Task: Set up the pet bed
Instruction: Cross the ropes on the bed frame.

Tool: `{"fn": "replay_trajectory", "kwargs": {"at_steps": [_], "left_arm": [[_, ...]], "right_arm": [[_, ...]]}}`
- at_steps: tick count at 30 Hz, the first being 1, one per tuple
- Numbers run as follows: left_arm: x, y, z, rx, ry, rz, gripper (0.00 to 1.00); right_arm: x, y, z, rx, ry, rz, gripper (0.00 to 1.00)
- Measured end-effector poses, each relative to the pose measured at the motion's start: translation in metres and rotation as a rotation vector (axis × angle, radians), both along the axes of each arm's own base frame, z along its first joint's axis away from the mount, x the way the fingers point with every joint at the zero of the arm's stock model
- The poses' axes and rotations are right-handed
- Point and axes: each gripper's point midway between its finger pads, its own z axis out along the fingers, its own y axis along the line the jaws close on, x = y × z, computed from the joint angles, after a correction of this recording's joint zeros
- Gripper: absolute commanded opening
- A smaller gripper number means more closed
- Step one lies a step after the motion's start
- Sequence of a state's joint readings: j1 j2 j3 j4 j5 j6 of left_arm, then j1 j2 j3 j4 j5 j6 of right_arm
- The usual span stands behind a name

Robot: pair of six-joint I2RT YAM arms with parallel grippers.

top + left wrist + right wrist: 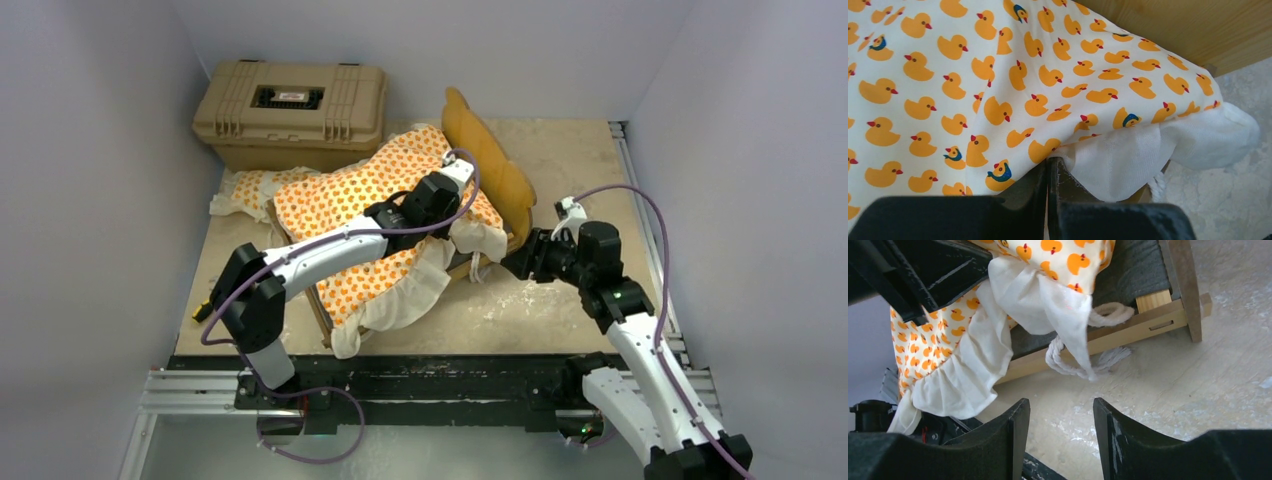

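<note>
The pet bed's light-wood frame [322, 318] lies in mid-table with its scalloped headboard [490, 160] at the far right. The duck-patterned mattress cushion [350, 200] lies crooked over it, its white ruffle [400, 300] spilling over the near rail. My left gripper [455, 215] is over the cushion's right end. In the left wrist view this gripper [1052, 161] is shut on the seam where the duck fabric [973, 80] meets the ruffle [1118, 160]. My right gripper [520, 262] hovers open by the bed's right corner. In its own view the right gripper [1060, 407] holds nothing. The small pillow [250, 188] lies at the left.
A tan hard case [290, 105] stands at the back left. A white rope loop [1083, 371] hangs off the bed's wooden rail [1128, 332], below the grey base [1138, 265]. Grey walls close in the sides and back. A small yellow item [203, 308] lies at the table's left edge.
</note>
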State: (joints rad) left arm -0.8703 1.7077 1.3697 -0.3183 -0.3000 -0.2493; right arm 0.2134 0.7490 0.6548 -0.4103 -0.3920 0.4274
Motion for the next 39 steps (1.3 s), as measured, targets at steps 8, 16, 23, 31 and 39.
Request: {"fn": "replay_trajectory", "kwargs": {"at_steps": [8,16,23,31,39], "left_arm": [[-0.005,-0.009,-0.002,-0.094,0.082,-0.035,0.00],[0.015,0.012,-0.004,-0.187,0.168,0.031,0.00],[0.020,0.018,-0.004,-0.244,0.219,0.029,0.00],[0.018,0.015,-0.007,-0.266,0.251,0.016,0.00],[0.019,0.018,-0.007,-0.262,0.254,0.017,0.00]], "right_arm": [[0.000,0.026,-0.034,0.003,0.050,0.074,0.51],[0.000,0.059,-0.052,-0.049,0.013,0.116,0.51],[0.009,0.069,-0.071,-0.082,-0.034,0.083,0.51],[0.022,0.079,-0.094,-0.128,-0.043,0.079,0.11],[0.031,0.051,-0.058,-0.215,-0.068,-0.056,0.00]]}}
